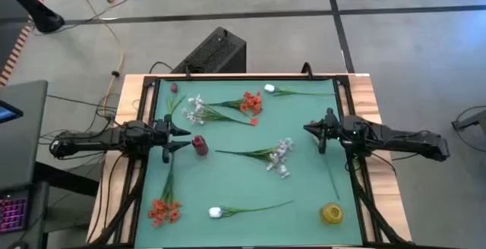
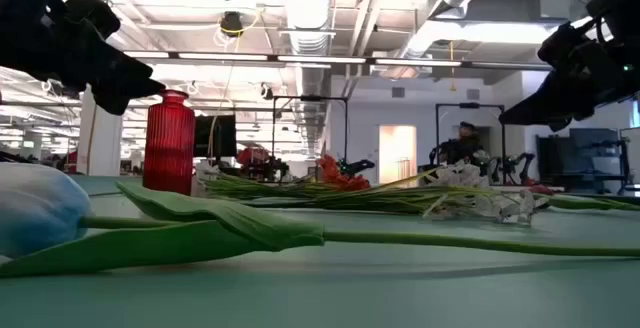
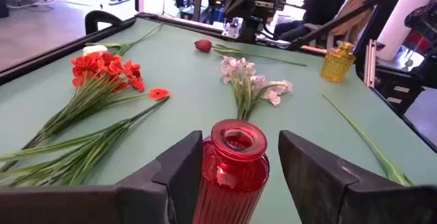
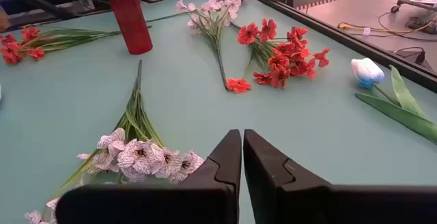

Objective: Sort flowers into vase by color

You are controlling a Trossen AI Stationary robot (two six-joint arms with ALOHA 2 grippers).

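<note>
A red ribbed vase (image 1: 200,145) stands upright on the green mat, left of centre. My left gripper (image 1: 184,140) is open; in the left wrist view the vase (image 3: 235,169) stands just ahead, between its fingers, and no touch shows. My right gripper (image 4: 242,149) is shut and empty above the mat's right side (image 1: 315,131). Flowers lie flat: white sprays (image 1: 196,111) (image 1: 279,156), orange-red clusters (image 1: 250,103) (image 1: 163,209), white buds (image 1: 269,89) (image 1: 215,212), and dark red buds (image 1: 173,87) (image 3: 203,45).
A yellow vase (image 1: 331,213) stands at the mat's near right corner. A loose green stem (image 1: 332,177) lies beside the right edge. A raised dark rim (image 1: 243,76) frames the mat. In the low view a white bud (image 2: 30,208) and its leaves lie close to the camera.
</note>
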